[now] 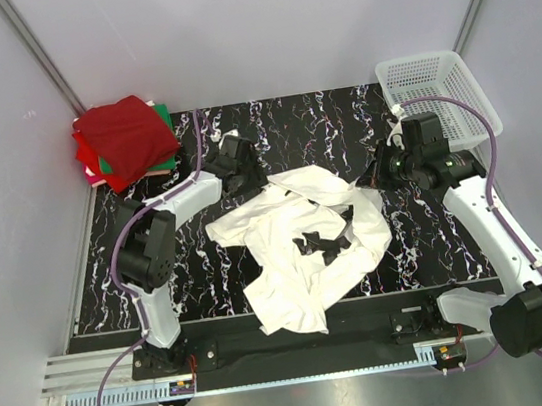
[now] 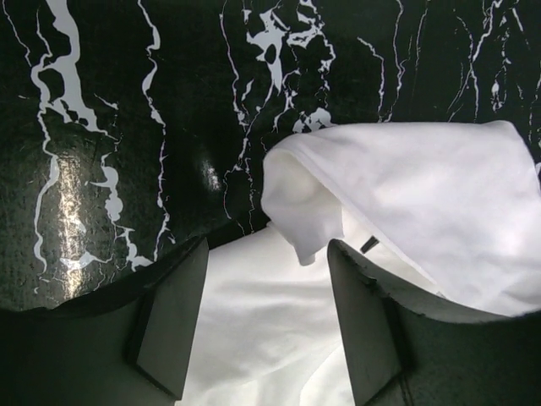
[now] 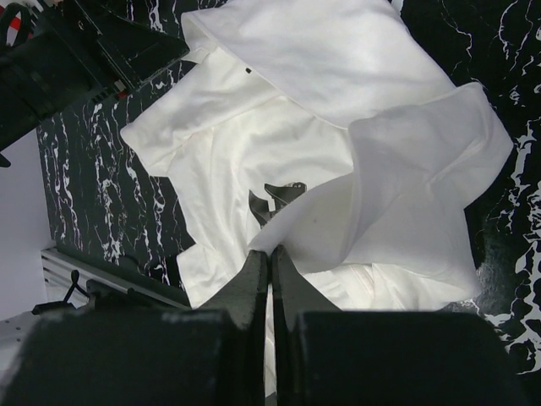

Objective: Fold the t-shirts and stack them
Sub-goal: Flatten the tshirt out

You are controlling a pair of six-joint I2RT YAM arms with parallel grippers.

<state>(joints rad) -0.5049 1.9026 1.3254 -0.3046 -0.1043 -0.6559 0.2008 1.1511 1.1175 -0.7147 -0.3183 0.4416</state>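
At upper left of the overhead view, a pile of folded t-shirts (image 1: 126, 142), dark red on top with bright red and green edges beneath, sits on the black marbled table (image 1: 209, 267). Just to its right, the left gripper (image 1: 242, 170) hovers at the upper edge of the white t-shirt (image 1: 299, 260). Its fingers (image 2: 169, 326) are spread wide, with a raised fold of cloth just ahead of them. The shirt lies crumpled and unfolded at centre frame. At its upper-right edge, the right gripper (image 1: 370, 175) has its fingers pressed together, apparently pinching a tented flap of the fabric. A white mesh basket (image 1: 458, 96) stands at upper right. The step in hand looks like spreading the shirt flat. Next, the left fingers would likely need to close on the raised fold so both arms can pull the cloth taut.
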